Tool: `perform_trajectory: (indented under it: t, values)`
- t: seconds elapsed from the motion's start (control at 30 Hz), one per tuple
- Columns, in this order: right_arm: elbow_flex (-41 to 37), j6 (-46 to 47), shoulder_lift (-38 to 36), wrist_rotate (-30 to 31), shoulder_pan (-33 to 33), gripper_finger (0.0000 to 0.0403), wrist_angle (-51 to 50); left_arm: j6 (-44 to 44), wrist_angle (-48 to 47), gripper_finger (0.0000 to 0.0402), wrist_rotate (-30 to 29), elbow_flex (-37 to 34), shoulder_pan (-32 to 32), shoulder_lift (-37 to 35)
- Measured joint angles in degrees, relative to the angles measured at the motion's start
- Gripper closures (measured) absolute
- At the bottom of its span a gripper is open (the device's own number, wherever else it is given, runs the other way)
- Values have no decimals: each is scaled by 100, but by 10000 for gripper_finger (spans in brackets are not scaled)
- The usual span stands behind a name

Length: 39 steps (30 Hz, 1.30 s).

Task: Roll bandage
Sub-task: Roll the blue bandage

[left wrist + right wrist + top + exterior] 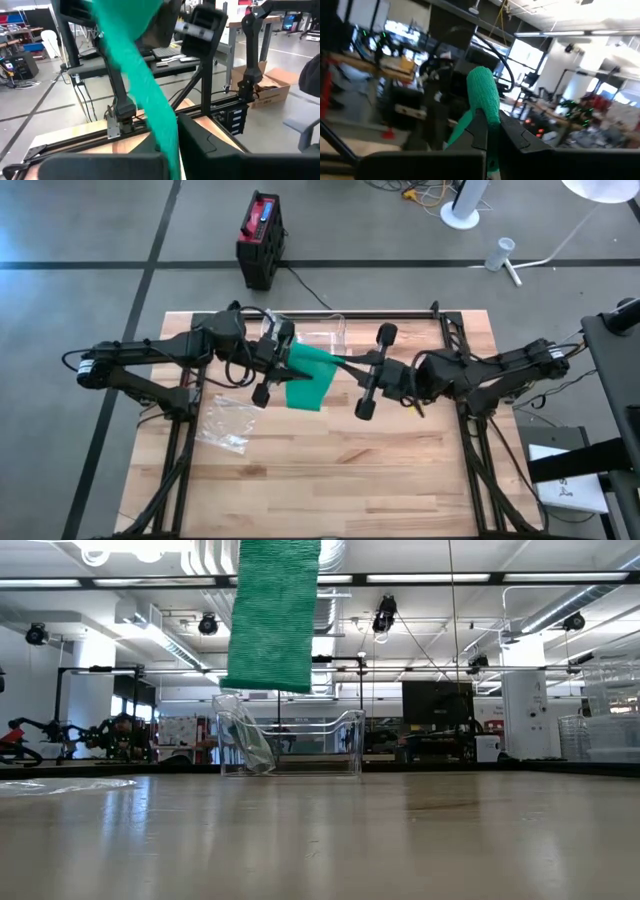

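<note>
With both my jaws clamped on the green bandage (312,373), which hangs above the surface centre, I should keep it taut: left jaws at 9 o'clock, right at 3.

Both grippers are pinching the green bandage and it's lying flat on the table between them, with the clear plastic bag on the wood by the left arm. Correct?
Not quite. The left gripper and right gripper are both shut on the green bandage, but it is not lying on the table. The low view shows it hanging in the air, well above the surface. The clear plastic bag does lie on the wood by the left arm.
</note>
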Motion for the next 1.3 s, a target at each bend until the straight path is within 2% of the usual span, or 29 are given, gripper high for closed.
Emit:
perform_trajectory:
  t: [0.23, 0.37, 0.47, 0.9, 1.07, 1.3]
  values:
    - [0, 1212, -66, -133, -102, 396, 93, 13, 8, 400, -439, 0, 0, -1]
    - [-11, 1400, 21, -127, -266, 395, 359, 6, 103, 401, -513, 0, -13, 89]
    - [-24, 957, 128, -17, -346, 395, 313, -25, 51, 401, -577, -2, -41, 183]
    - [-26, -2353, 221, 212, -287, 395, -145, -223, -70, 392, -571, 0, -61, 17]
    - [-45, -3274, 221, 50, -262, 395, -133, -226, -111, 348, -571, 0, -61, -1]
    - [-145, -4227, 201, -443, -263, 395, -125, -226, -326, 259, -571, 0, -61, -43]
